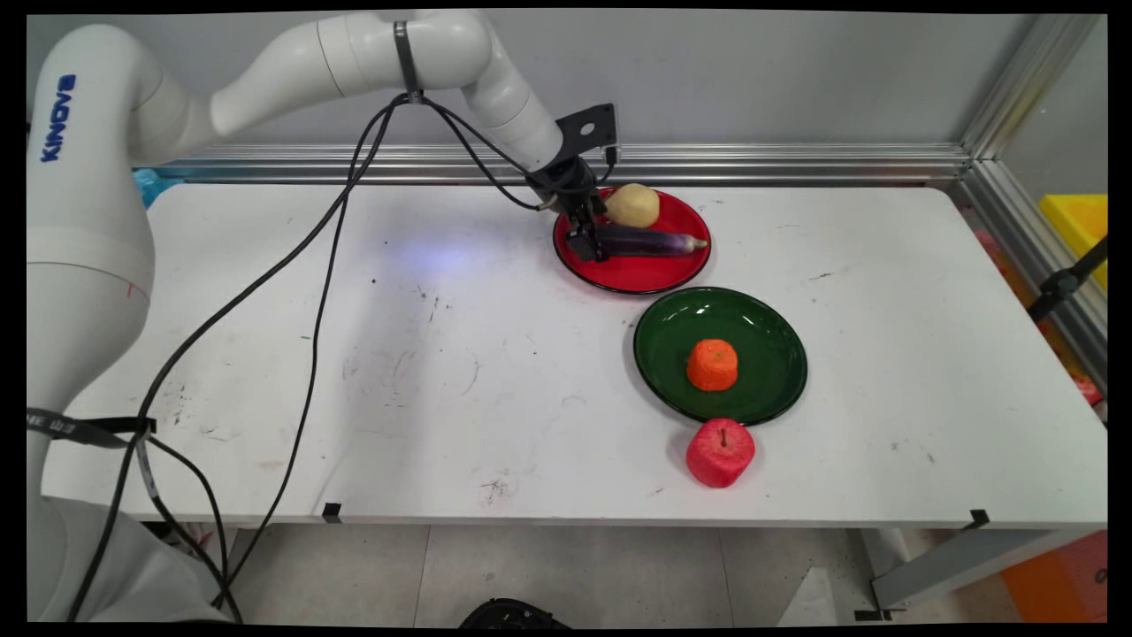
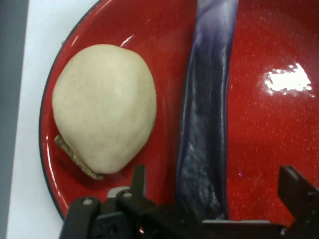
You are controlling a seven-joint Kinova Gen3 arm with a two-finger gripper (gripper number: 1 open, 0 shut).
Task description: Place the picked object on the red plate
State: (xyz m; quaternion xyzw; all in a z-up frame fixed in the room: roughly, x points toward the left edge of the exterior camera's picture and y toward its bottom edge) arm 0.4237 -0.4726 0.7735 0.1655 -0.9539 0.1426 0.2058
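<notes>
White and scuffed, the table point(image 1: 442, 372) ran beneath a grey wall, seen from above. At its far centre, the black two-finger gripper point(image 1: 587, 249) reached down over a glossy red round plate point(image 1: 637, 272), at the nine o'clock end of a long dark purple eggplant point(image 1: 650, 241) lying across it. A pale yellow pear-shaped fruit point(image 1: 633, 205) sat at the plate's twelve o'clock. Toward five o'clock from the red plate, a dark green round plate point(image 1: 761, 349) held an orange peeled fruit point(image 1: 713, 364); a red apple point(image 1: 721, 452) stood just beside its six o'clock rim.

From the hand camera, the gripper point(image 2: 209, 191) stood with jaws spread apart, straddling the eggplant point(image 2: 207, 124), fingers point(image 2: 294, 186) not closed on it. The pale fruit point(image 2: 103, 108) lay at nine o'clock of the eggplant on the red plate point(image 2: 274, 124).
</notes>
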